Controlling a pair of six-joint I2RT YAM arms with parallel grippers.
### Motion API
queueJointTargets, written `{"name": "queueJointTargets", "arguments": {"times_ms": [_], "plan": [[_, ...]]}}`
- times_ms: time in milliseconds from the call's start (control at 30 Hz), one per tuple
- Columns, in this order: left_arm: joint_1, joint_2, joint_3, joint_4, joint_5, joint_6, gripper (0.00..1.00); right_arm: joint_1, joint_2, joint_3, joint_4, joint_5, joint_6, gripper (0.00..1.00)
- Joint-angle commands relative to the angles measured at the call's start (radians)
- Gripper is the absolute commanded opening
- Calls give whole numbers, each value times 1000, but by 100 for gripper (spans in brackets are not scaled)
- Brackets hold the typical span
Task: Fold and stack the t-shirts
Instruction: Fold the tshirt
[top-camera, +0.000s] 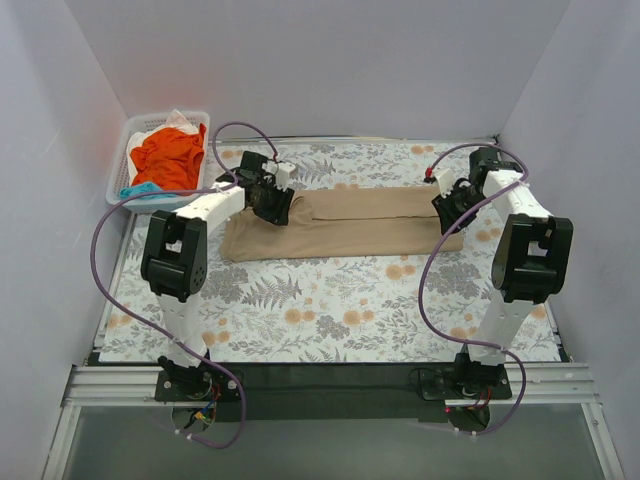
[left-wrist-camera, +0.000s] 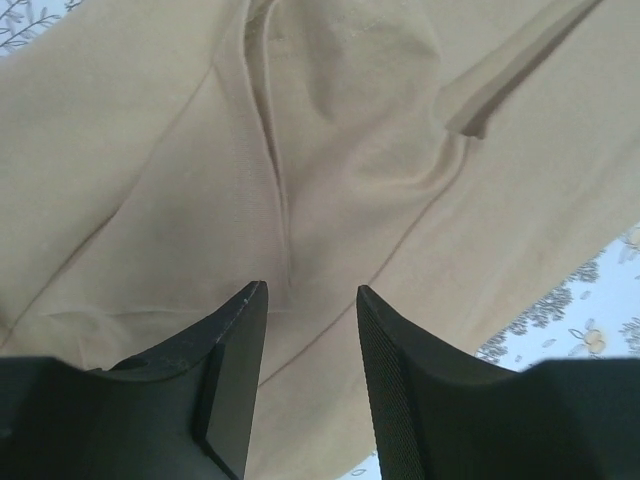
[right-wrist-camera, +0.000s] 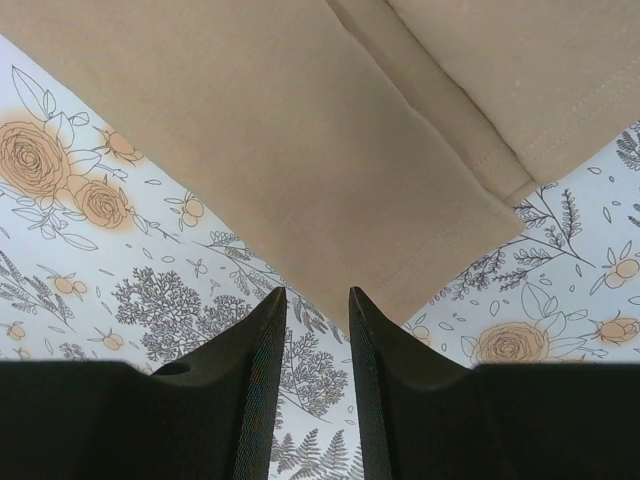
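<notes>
A large tan t-shirt (top-camera: 350, 225) lies folded into a long strip across the floral table cover. My left gripper (top-camera: 272, 207) hovers over its left end. In the left wrist view that gripper (left-wrist-camera: 310, 288) is open, with creased tan t-shirt (left-wrist-camera: 350, 130) below and nothing pinched. My right gripper (top-camera: 447, 212) is at the strip's right end. The right wrist view shows it (right-wrist-camera: 317, 292) open with a narrow gap, over the cover just short of the tan t-shirt's hem corner (right-wrist-camera: 420, 270). An orange t-shirt (top-camera: 168, 155) lies in the basket with a teal piece (top-camera: 140, 188) and a white piece (top-camera: 180, 122).
The white lattice basket (top-camera: 116, 168) stands at the back left corner, beside the left arm's elbow. Floral table cover (top-camera: 330, 310) stretches bare in front of the tan strip. White walls close the table on three sides.
</notes>
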Motion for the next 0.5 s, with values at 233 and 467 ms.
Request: {"name": "queueJointTargets", "arguments": {"times_ms": [233,467], "plan": [[1,32,22,9,-143,22,32,-1,31,13,-9,-29,13,33],[1,26,45,15,-171,21,9,-1,34,18,-9,-23,13,32]]}}
